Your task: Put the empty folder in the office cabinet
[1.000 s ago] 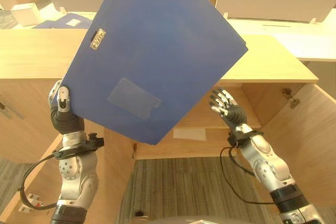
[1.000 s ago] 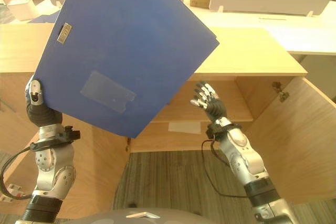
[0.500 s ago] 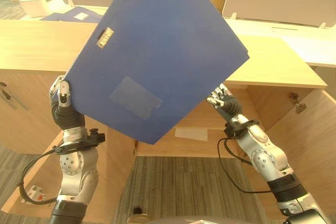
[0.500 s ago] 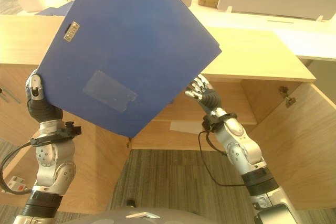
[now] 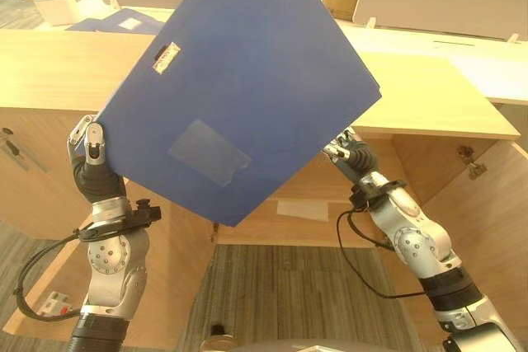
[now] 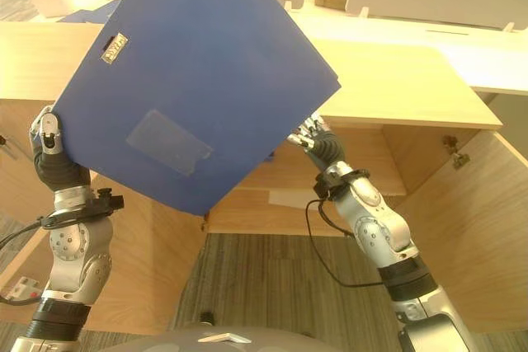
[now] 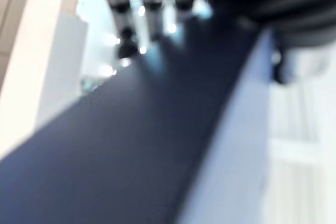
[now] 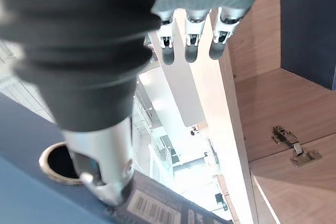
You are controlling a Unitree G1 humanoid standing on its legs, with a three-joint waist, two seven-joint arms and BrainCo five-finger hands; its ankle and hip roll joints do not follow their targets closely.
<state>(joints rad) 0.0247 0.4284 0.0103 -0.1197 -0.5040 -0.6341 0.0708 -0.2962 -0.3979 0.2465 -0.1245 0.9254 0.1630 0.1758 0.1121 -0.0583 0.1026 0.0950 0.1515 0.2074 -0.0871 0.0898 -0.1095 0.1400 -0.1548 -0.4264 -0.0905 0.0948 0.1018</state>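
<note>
A: Folder?
B: Blue folder point(image 5: 247, 80) is up in the air, tilted on a corner, in front of the open wooden office cabinet point(image 5: 429, 105). Not inside it.

A: Left hand?
B: Left hand point(image 5: 91, 154) is at the folder's lower left corner, thumb on the front face and the other fingers behind, pinching the cover.

A: Right hand?
B: Right hand point(image 6: 318, 142) is at the folder's lower right edge, partly tucked behind it. In the right wrist view the fingers point(image 8: 191, 45) look straight, and the thumb point(image 8: 102, 166) rests on the folder's spine by the ring hole. Not curled round it.

A: Anything else?
B: Cabinet door point(image 5: 487, 212) is swung open on the right.
</note>
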